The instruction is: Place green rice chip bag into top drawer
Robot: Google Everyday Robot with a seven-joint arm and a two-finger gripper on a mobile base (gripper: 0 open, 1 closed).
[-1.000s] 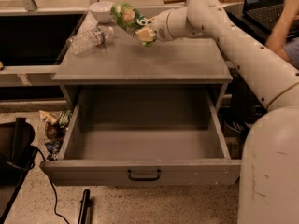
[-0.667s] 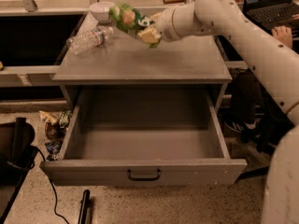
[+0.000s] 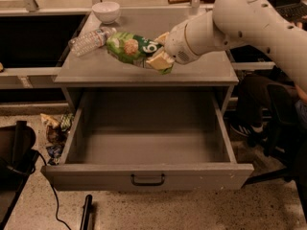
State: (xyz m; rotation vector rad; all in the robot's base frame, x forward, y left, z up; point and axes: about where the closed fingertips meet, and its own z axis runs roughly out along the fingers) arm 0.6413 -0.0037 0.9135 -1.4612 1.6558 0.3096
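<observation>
The green rice chip bag (image 3: 130,48) is held in the air above the cabinet top, lying roughly level with its free end pointing left. My gripper (image 3: 160,54) is shut on its right end, just over the front part of the top. The top drawer (image 3: 144,177) is pulled fully open below, its inside bare, with a small dark handle (image 3: 147,180) at the centre of its front.
A clear plastic water bottle (image 3: 90,40) lies on the cabinet top at the left, and a white bowl (image 3: 106,11) stands behind it. Crumpled wrappers (image 3: 55,131) lie on the floor left of the drawer. A dark chair (image 3: 14,155) stands at lower left.
My arm has carried the bag forward, from the back of the cabinet top toward its front edge above the open drawer. The camera still sees the scene from the same place.
</observation>
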